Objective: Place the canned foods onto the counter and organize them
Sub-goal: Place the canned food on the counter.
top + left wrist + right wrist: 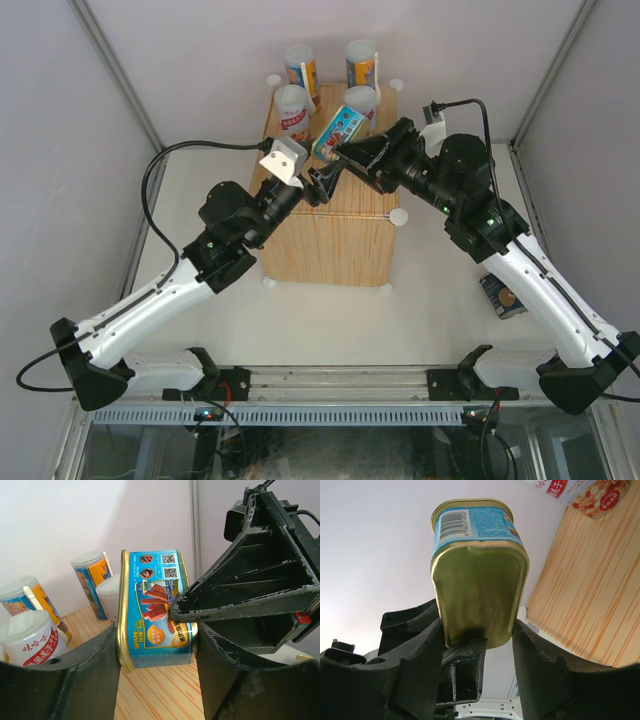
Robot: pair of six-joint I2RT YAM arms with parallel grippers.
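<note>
Gripping flat gold-and-blue rectangular metal tin (pixel 150 605) with left end effector (pixel 157 645) and right end effector (pixel 477 627) together, both clamped on it, over rear half of light wood-grain tabletop (pixel 330 240).

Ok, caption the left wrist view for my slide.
Blue-and-gold tin held in the left gripper, the right gripper pressing its label, over the wooden counter; cans stand behind.
</note>
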